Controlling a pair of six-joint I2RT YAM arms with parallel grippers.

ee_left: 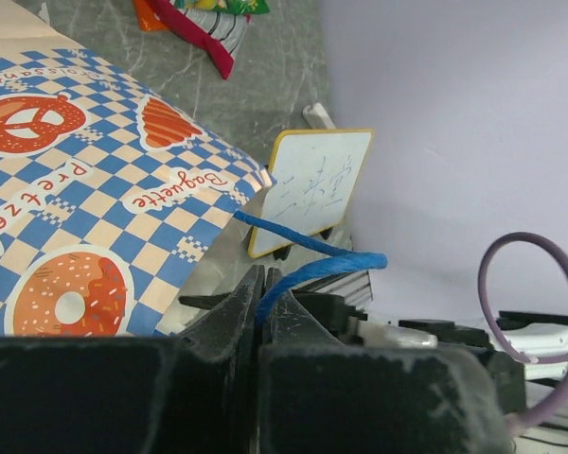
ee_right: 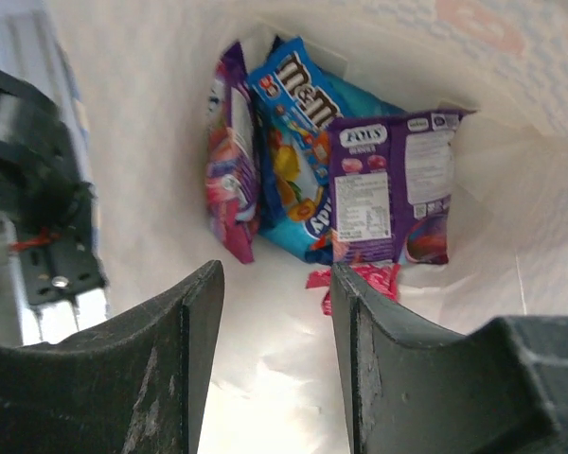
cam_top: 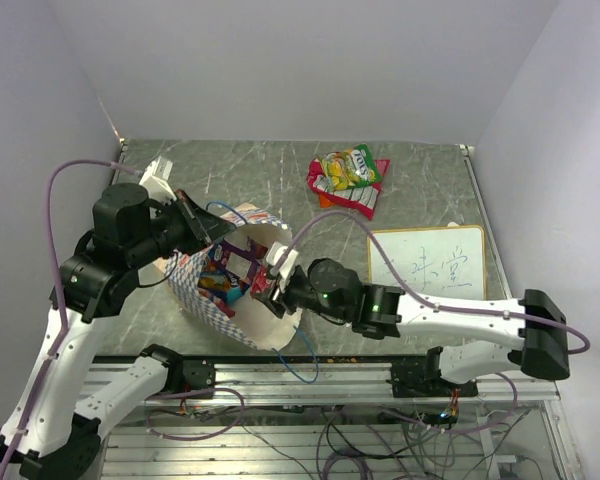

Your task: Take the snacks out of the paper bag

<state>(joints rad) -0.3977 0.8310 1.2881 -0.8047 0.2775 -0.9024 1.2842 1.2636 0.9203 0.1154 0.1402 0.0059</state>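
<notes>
The paper bag [cam_top: 212, 300] lies tilted on the table with its mouth toward the right arm; its checkered side shows in the left wrist view [ee_left: 85, 218]. My left gripper [ee_left: 260, 284] is shut on the bag's blue string handle [ee_left: 312, 270]. My right gripper [ee_right: 276, 284] is open at the bag's mouth [cam_top: 270, 280]. Inside lie a blue packet [ee_right: 298, 142], a purple packet [ee_right: 388, 184], a pink-purple packet [ee_right: 229, 180] and a small red packet [ee_right: 355, 281], all beyond the fingertips. A green-yellow packet [cam_top: 350, 168] and a red one [cam_top: 358, 200] lie on the table behind.
A white framed writing board [cam_top: 427, 262] lies right of the bag, also in the left wrist view [ee_left: 312, 184]. Grey walls close the table at the back and sides. A metal rail [cam_top: 310, 375] with cables runs along the near edge.
</notes>
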